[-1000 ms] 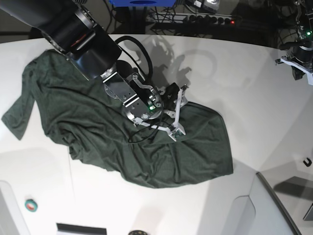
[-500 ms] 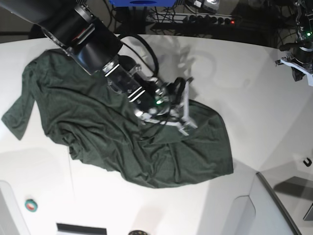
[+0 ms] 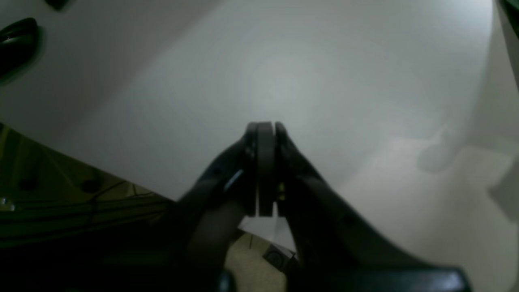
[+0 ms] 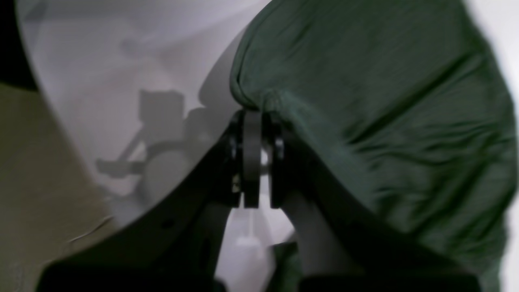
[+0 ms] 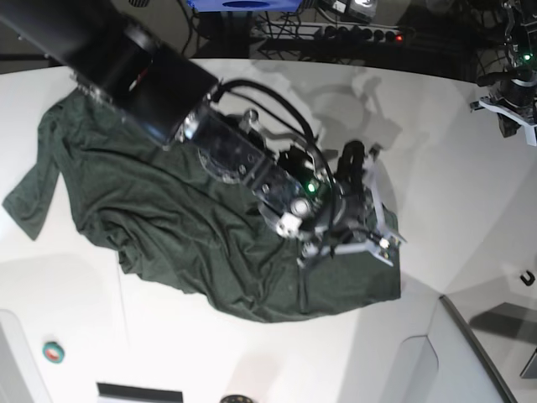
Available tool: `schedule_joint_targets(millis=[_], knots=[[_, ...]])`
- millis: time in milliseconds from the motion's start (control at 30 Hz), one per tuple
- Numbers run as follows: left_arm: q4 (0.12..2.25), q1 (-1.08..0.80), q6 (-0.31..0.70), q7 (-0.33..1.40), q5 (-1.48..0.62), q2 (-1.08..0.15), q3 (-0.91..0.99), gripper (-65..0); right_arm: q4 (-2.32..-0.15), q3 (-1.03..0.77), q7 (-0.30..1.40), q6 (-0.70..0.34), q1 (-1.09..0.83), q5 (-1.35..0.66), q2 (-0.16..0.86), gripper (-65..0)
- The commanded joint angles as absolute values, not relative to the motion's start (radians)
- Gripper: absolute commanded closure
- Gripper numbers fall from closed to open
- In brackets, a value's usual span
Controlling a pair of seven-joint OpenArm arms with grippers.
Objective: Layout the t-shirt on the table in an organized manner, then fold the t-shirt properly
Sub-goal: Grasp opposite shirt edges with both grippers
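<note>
Right gripper [image 4: 252, 162] pinching the crumpled dark green t-shirt [image 5: 168, 227].
Having just snapped closed on the hem, it is already making a spreading pull.

- The t-shirt [image 5: 168, 227] was seen as soft, matt, wrinkled dark green cloth.
- The tabletop [image 5: 436, 168] was seen as smooth, faintly glossy white.

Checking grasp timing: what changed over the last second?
The right gripper swung from mid-shirt toward the t-shirt's edge on the base view's right and closed on a fold of it; a second ago its jaws stood open. The shirt's far sleeve and bulk lie as before on the table. The left gripper stayed shut, off the cloth.
</note>
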State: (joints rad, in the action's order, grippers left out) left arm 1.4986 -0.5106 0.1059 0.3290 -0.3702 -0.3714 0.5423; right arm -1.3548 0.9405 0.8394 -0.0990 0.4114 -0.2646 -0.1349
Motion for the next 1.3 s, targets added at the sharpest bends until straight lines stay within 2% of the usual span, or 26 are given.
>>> schedule_joint_targets(millis=[0, 267, 333, 400, 467, 533, 633, 700, 867, 967, 1033, 1067, 1133, 1267], knots=[[1.511, -0.513, 0.101, 0.308, -0.374, -0.390, 0.552, 0.0, -1.333, 0.940, 0.789, -0.104, 0.453, -0.265, -0.150, -1.7], [1.511, -0.513, 0.101, 0.309, -0.374, -0.389, 0.552, 0.0, -0.900, 0.938, 0.449, -0.099, 0.628, -0.266, -0.150, -3.0], [1.511, -0.513, 0.101, 0.309, -0.374, -0.386, 0.550, 0.0, -0.816, 0.938, 0.374, -0.097, 0.651, -0.266, -0.156, -11.7], [1.512, -0.512, 0.101, 0.309, -0.374, -0.372, 0.550, 0.0, -0.768, 0.938, 0.354, -0.071, 0.673, -0.266, -0.157, -30.6], [1.515, -0.504, 0.101, 0.309, -0.374, -0.363, 0.532, 0.0, -0.777, 0.938, 0.355, -0.001, 0.676, -0.266, -0.156, -45.8], [1.512, -0.489, 0.101, 0.309, -0.374, -0.364, 0.475, 0.0, -0.839, 0.937, 0.426, 0.053, 0.668, -0.266, -0.148, -44.7], [1.521, -0.476, 0.101, 0.309, -0.374, -0.360, 0.407, 0.0, -1.004, 0.908, 0.567, 0.056, 0.624, -0.266, -0.105, -39.3], [1.537, -0.452, 0.101, 0.308, -0.381, -0.351, 0.369, 0.0, -1.142, 0.837, 0.619, 0.056, 0.556, -0.266, -0.067, -37.1], [1.540, -0.309, 0.096, 0.311, -0.375, -0.265, 0.344, 0.0, -1.506, 0.595, 0.684, 0.056, 0.308, -0.265, 0.065, -37.1], [1.541, -0.222, 0.096, 0.360, -0.375, -0.205, 0.343, -25.3, -1.659, 0.516, 0.690, 0.054, 0.154, -0.265, 0.162, -37.1], [1.520, -0.151, 0.096, 0.404, -0.375, -0.171, 0.340, -38.2, -1.728, 0.478, 0.685, 0.054, 0.064, -0.265, 0.226, -37.1], [1.491, -0.113, 0.096, 0.415, -0.375, -0.157, 0.326, -41.0, -1.758, 0.458, 0.685, 0.054, 0.021, -0.265, 0.254, -36.9], [1.409, -0.036, 0.096, 0.420, -0.375, -0.151, 0.278, -41.0, -1.801, 0.406, 0.684, 0.054, -0.056, -0.265, 0.292, -36.9], [1.218, 0.097, 0.096, 0.417, -0.375, -0.147, 0.163, -36.4, -1.859, 0.262, 0.684, 0.053, -0.186, -0.265, 0.320, -36.9]])
